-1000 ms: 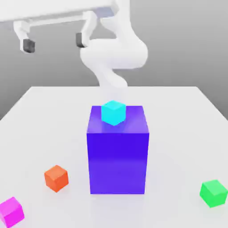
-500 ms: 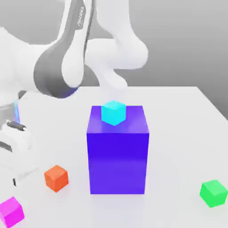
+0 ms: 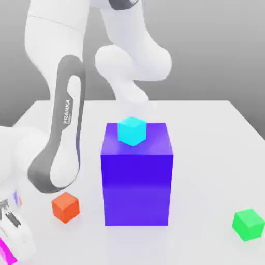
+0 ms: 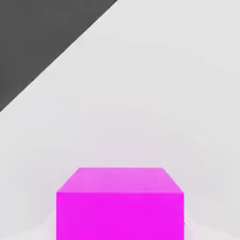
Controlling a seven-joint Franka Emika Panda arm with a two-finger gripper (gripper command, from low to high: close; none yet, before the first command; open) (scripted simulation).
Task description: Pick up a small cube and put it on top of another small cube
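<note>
Exterior view's near left: now lowered and closed narrowly on the magenta cube (image 3: 7,253). Apparently past grasping, so probably ready for lifting and stacking.

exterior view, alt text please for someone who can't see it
A white robot arm reaches down to a magenta cube at the exterior view's lower left; a cyan cube sits on a big blue block, between orange and green cubes.

Before you, a pale, smooth table (image 3: 202,176) catches soft, even light; behind it, you face a plain grey backdrop (image 3: 207,52), darker lower down.
</note>
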